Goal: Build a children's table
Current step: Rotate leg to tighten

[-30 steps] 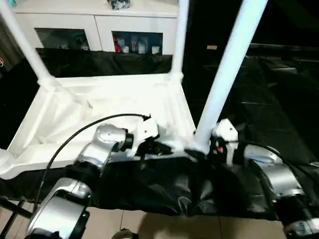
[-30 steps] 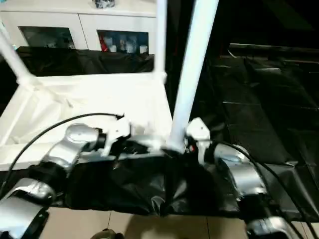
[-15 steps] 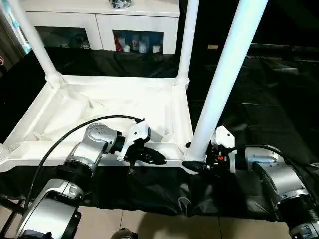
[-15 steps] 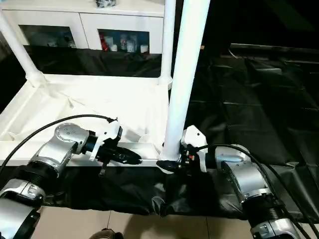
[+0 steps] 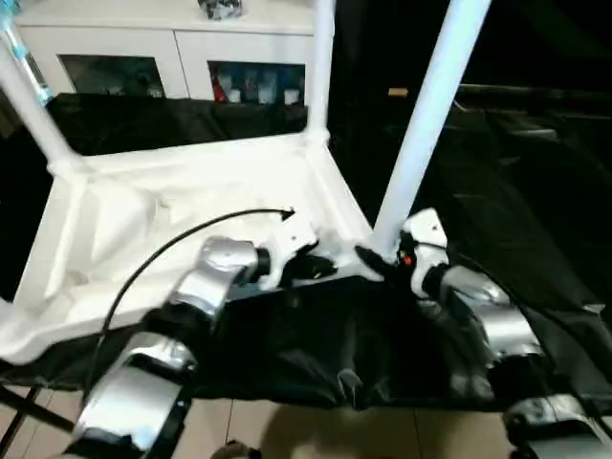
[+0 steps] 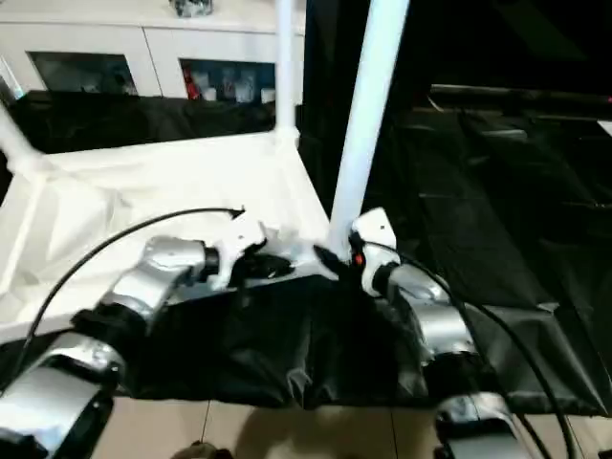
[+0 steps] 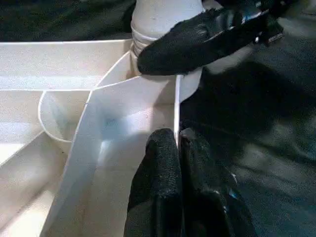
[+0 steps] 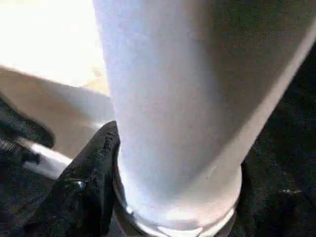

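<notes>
Left claw (image 7: 178, 148): black padded fingers pinched shut on the thin near rim of the upturned table top (image 5: 191, 201), smooth white plastic with ribbed walls. Just right of it, right claw (image 5: 375, 260) grips the base of the near-right leg (image 5: 426, 115), a smooth round tapered tube seated in its corner socket; one finger (image 8: 94, 168) wraps its side, the other is hidden. Under both, crinkled black sheet (image 5: 316, 354) covers the worktop. Beyond, two more legs stand, tops cut off. Farthest: white cabinet (image 5: 172, 57), contents indistinct.

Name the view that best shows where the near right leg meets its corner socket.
Left wrist view: the leg's base sits in the socket with the right gripper around it. Right wrist view shows the base close up; the eye views show it blurred.
</notes>
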